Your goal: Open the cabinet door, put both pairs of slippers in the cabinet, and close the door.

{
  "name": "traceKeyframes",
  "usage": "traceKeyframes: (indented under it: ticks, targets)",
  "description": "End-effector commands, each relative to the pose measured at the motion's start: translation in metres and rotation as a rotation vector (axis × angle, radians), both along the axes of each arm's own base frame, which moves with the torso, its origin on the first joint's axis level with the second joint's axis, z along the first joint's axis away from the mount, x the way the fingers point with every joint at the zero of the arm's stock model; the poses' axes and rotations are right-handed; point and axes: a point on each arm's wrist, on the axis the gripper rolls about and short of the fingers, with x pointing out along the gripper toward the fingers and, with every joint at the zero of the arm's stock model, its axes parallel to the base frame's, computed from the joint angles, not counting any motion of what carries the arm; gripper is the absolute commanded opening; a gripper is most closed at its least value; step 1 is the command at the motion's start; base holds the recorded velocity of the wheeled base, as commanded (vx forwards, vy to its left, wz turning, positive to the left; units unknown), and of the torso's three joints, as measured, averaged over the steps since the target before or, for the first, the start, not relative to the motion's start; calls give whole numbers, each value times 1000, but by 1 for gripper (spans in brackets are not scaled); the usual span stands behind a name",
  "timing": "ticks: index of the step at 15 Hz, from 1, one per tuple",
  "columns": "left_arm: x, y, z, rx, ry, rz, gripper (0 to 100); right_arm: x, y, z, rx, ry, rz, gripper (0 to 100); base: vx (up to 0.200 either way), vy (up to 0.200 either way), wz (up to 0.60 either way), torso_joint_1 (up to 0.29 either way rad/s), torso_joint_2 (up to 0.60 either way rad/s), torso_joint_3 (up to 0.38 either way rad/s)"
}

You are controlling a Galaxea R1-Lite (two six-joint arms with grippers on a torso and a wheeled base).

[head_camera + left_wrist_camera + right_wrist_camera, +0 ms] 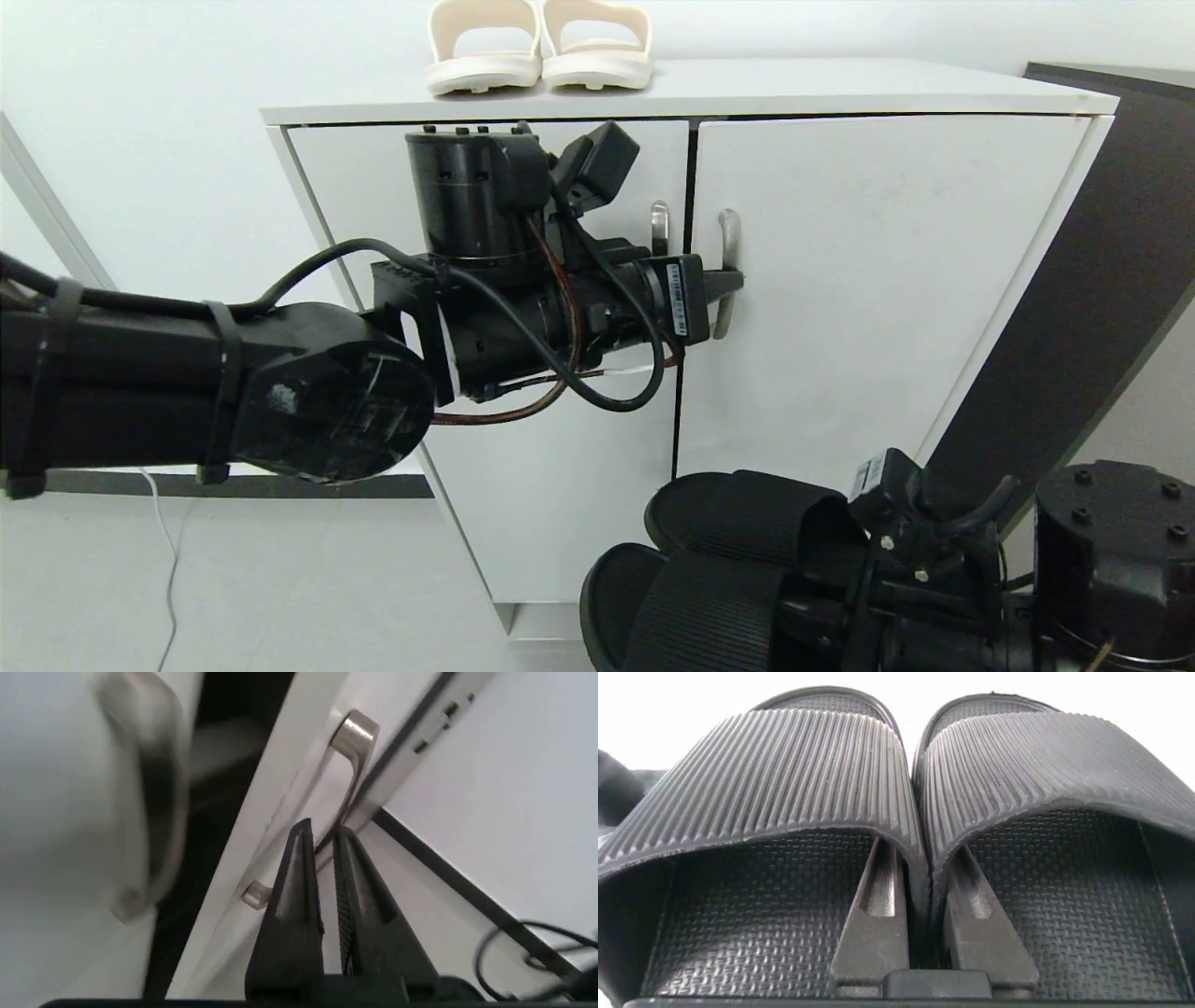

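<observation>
At centre, left claw (pixel 730 278): pinching the cabinet door handle (pixel 728 229).
Lower right, right claw (pixel 922 849): pinching black slippers (pixel 738 532) together.
Risk: grip may slip off handle; swinging door (pixel 887 280) could hit slippers.

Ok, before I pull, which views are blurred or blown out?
Left wrist view: the left door handle close to the lens is smeared out of focus; the right door handle and left hand read sharper. Right wrist view: black slippers crisp, backdrop blown white. Head view: sharp, cabinet edges splayed by the wide lens.
</observation>
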Motion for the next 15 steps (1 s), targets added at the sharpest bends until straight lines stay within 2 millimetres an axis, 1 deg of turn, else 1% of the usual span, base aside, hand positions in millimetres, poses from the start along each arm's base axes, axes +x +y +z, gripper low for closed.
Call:
traceKeyframes:
  ticks: [1, 3, 6, 8, 10, 11, 15]
  targets:
    - [-22, 9, 10, -14, -13, -34, 0, -6, -3, -4, 5, -2, 41, 0, 0, 0, 0, 0, 0, 0]
    - [-34, 13, 13, -18, -17, -50, 0, -9, -5, -6, 12, -14, 81, 0, 0, 0, 0, 0, 0, 0]
    - [-58, 21, 16, -21, -21, -80, 0, -13, -6, -11, 0, -10, 101, 0, 0, 0, 0, 0, 0, 0]
    - [-67, 29, 19, -27, -28, -78, 0, -15, -5, -12, -10, -19, 112, 0, 0, 0, 0, 0, 0, 0]
    - [-64, 35, 17, -21, -23, -58, 0, -20, -4, -14, -22, -19, 135, 0, 0, 0, 0, 0, 0, 0]
    - [-58, 38, 16, -20, -19, -41, 0, -20, -4, -14, -21, -21, 137, 0, 0, 0, 0, 0, 0, 0]
    - [-39, 37, 10, -14, 4, -1, 0, -20, -4, -14, -21, -21, 137, 0, 0, 0, 0, 0, 0, 0]
